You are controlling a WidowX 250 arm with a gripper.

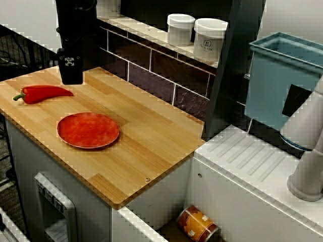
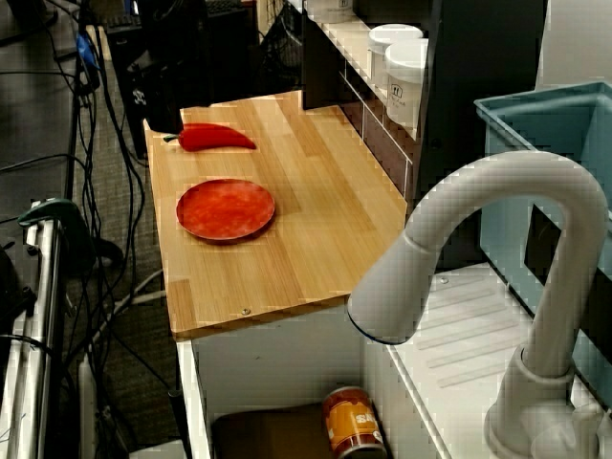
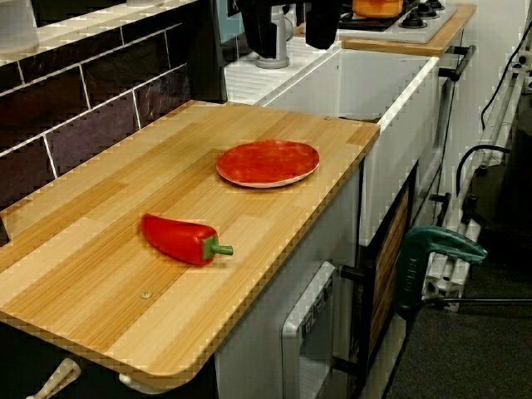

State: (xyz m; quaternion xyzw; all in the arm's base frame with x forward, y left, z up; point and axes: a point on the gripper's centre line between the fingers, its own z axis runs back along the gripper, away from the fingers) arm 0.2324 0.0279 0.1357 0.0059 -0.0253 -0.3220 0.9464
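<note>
Because a black housing fills the upper left of the view from above, the jaws are hard to make out there. Only the view from the pepper's end of the desk shows two dark fingers, cut off by the top edge. They stand apart with nothing between them. The jaws hang well above the desk, near the plate, and the pepper lies flat and free on the wood.

The pepper is long, glossy and red, tapering to a point, with a short green stem. Near it but apart sits a round, shallow plate of mottled matte red. The desk is pale wooden strips with rounded corners. A labelled can below is half hidden by the white sink wall. In the view from the sink side, a curved white tap looms large and soft-edged.
</note>
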